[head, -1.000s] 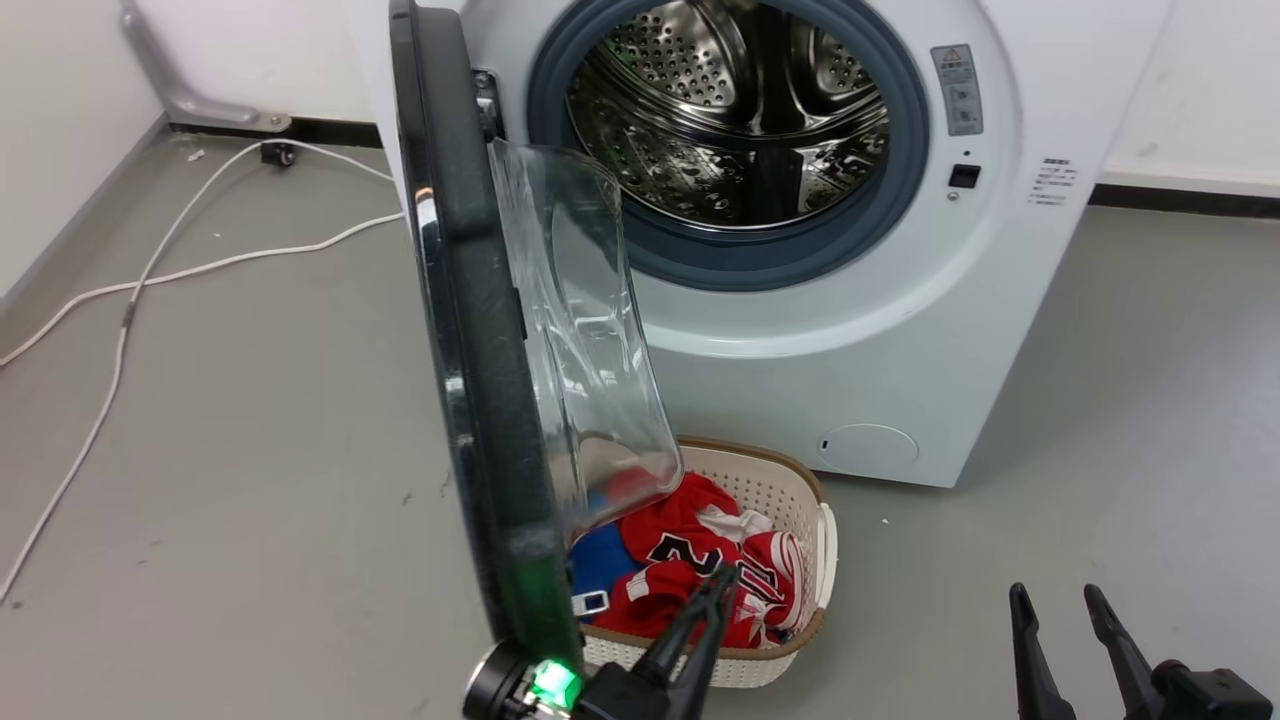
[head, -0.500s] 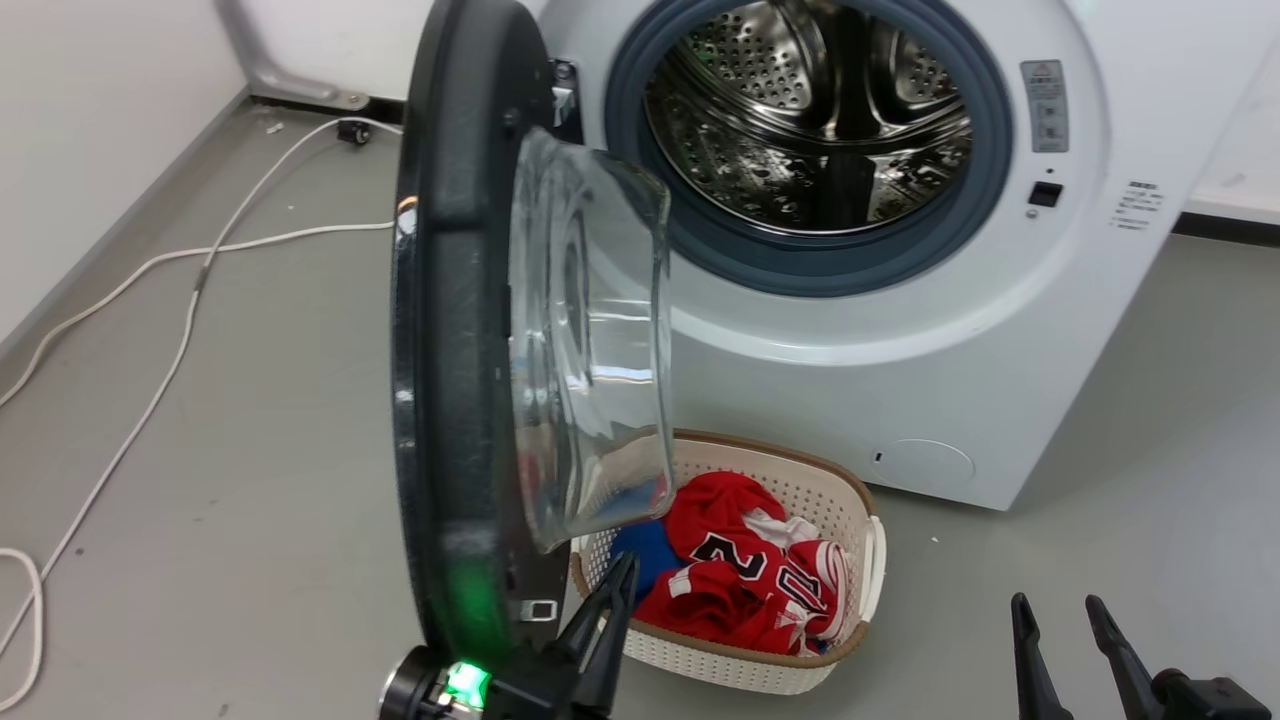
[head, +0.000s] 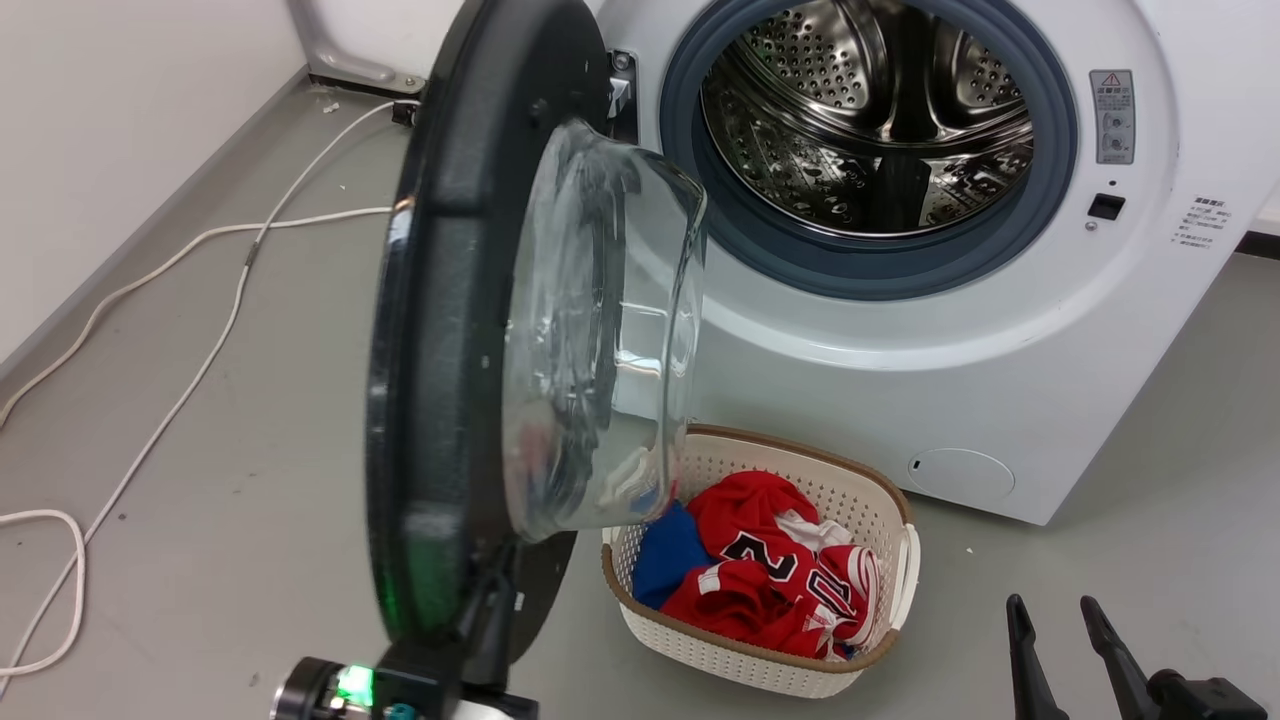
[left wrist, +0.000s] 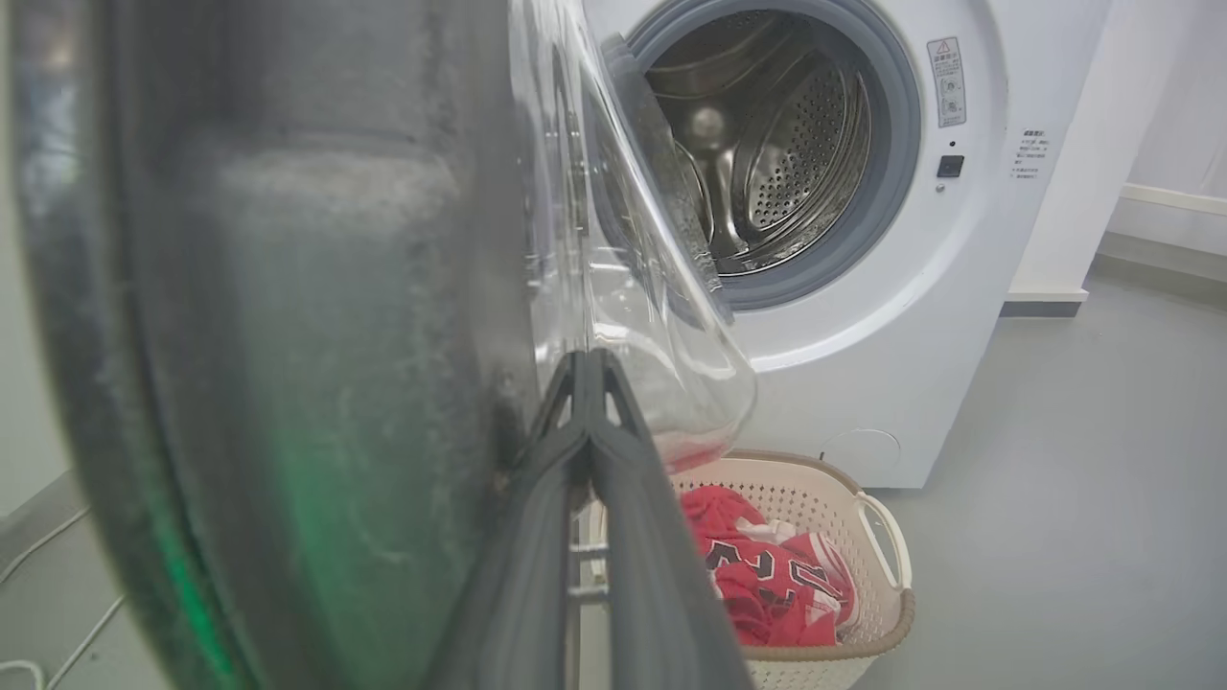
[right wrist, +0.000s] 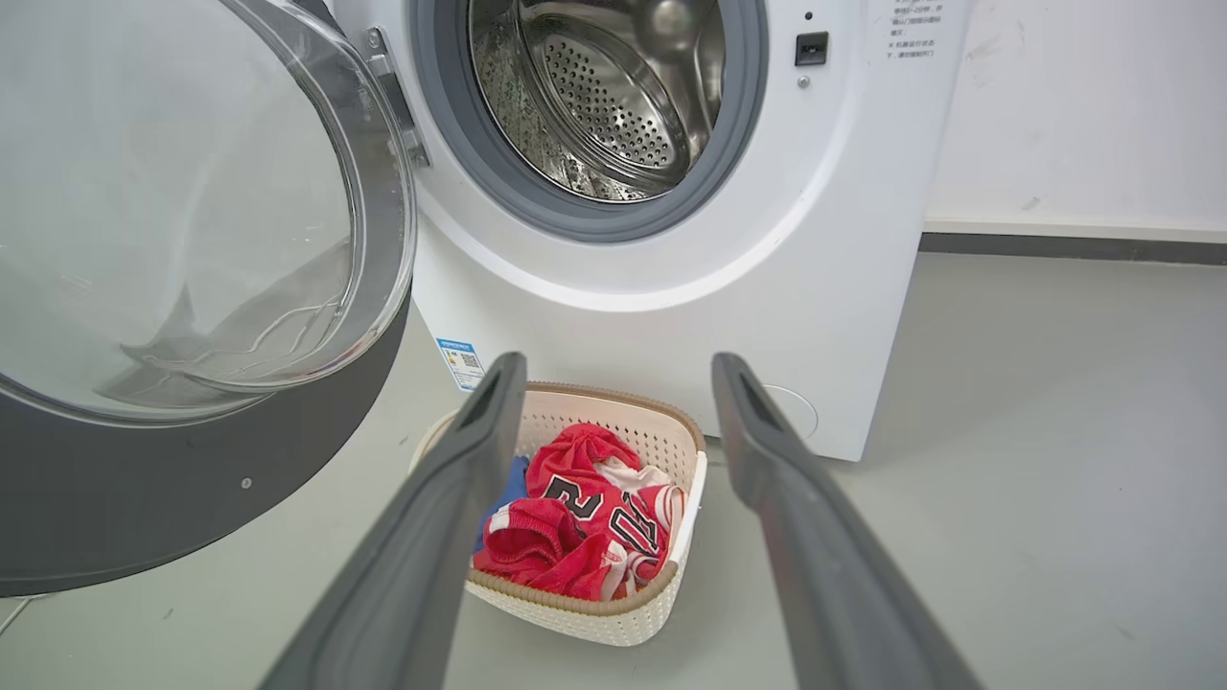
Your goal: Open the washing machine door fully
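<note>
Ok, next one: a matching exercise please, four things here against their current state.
1. washing machine door
2. left gripper
3. right gripper
4. laundry basket

A. fingers apart, holding nothing
B. on the floor, red clothes inside
C. swung out on its hinge
D. fingers together, by the door's inner side

Pairs: 1-C, 2-D, 3-A, 4-B

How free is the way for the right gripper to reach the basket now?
Probably yes. The right gripper is open and points at the basket, with nothing but floor between them. The door hangs at the left of the right wrist view, off that path.
</note>
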